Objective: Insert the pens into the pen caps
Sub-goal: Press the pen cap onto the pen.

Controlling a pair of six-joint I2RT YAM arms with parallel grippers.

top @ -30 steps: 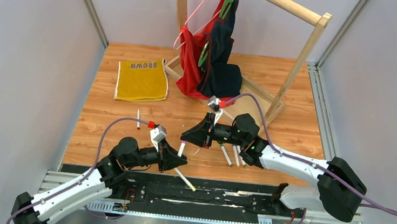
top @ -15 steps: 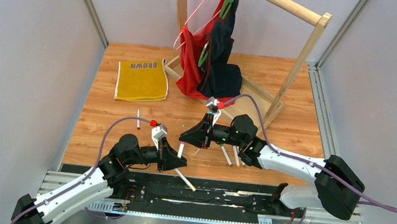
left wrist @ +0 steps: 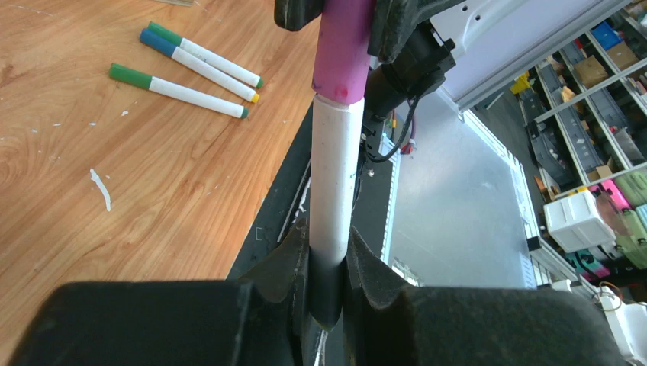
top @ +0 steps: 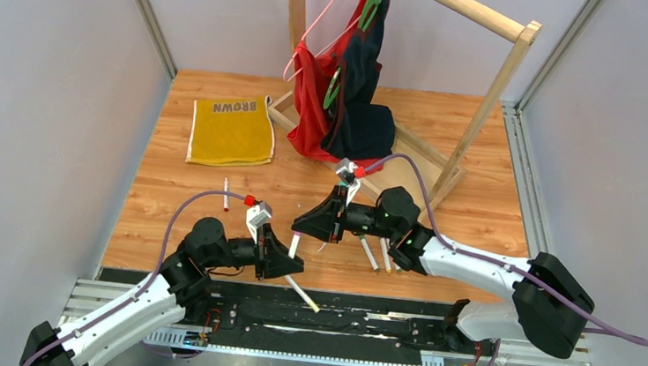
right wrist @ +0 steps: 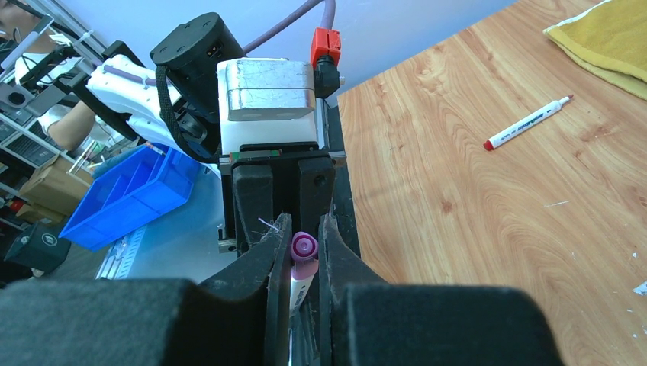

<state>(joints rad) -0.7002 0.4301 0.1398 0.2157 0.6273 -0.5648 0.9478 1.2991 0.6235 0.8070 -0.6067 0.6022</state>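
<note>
My left gripper [top: 287, 256] [left wrist: 328, 245] is shut on the lower end of a white-barrelled pen [left wrist: 336, 175] [top: 295, 245] and holds it upright above the table's near edge. A purple cap [left wrist: 343, 53] [right wrist: 304, 247] sits on the pen's upper end. My right gripper [top: 301, 226] [right wrist: 304, 230] is shut on that cap. Three capped pens [left wrist: 177, 90] [top: 382, 254] lie side by side on the wood to the right. A red-tipped pen [top: 226, 194] [right wrist: 526, 122] lies alone at the left. Another white pen [top: 302, 293] lies on the black rail.
A yellow towel [top: 232, 131] lies at the back left. A wooden rack [top: 488, 91] with red and dark clothes [top: 346, 96] on hangers stands at the back. A small white scrap [left wrist: 101, 189] lies on the wood. The black rail [top: 380, 316] runs along the near edge.
Both grippers have stayed almost in place. The pen and the purple cap stay held between them.
</note>
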